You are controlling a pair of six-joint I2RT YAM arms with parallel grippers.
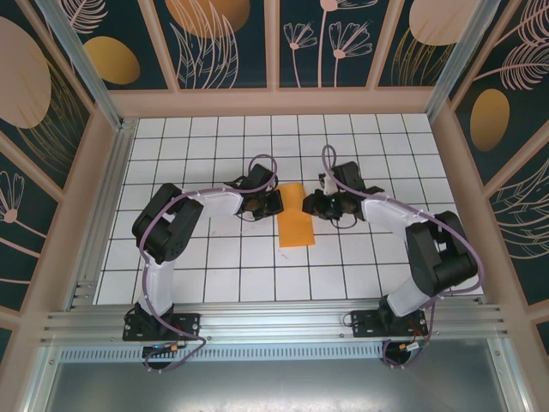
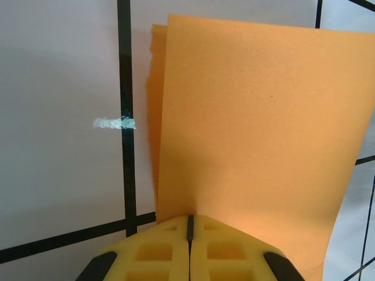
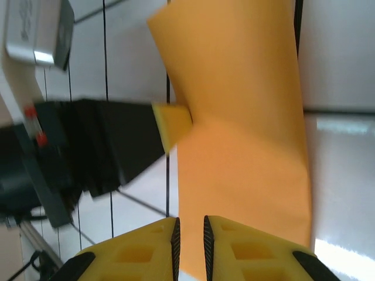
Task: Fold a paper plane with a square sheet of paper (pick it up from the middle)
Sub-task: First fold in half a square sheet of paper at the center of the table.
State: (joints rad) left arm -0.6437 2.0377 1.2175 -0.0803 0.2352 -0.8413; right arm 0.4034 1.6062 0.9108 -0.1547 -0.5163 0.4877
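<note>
The square sheet of paper [image 1: 297, 225] is orange and lies folded in half as a long rectangle on the white grid table [image 1: 214, 257]; a paper plane is out of view. My left gripper [image 1: 279, 202] comes in from the left and is shut on the sheet's left edge. In the left wrist view its yellow jaws [image 2: 189, 218] pinch the sheet [image 2: 252, 129], and a lower layer peeks out at the left. My right gripper [image 1: 309, 204] is at the sheet's right edge. In the right wrist view its jaws [image 3: 190, 221] stand narrowly open over the sheet [image 3: 240, 158], facing the left fingertip [image 3: 171, 123].
Patterned walls with a wooden frame [image 1: 274, 101] close the back and both sides. Aluminium rails run along the left [image 1: 103, 215] and the front [image 1: 274, 322]. A small strip of clear tape [image 2: 114, 123] sticks to the table just left of the sheet.
</note>
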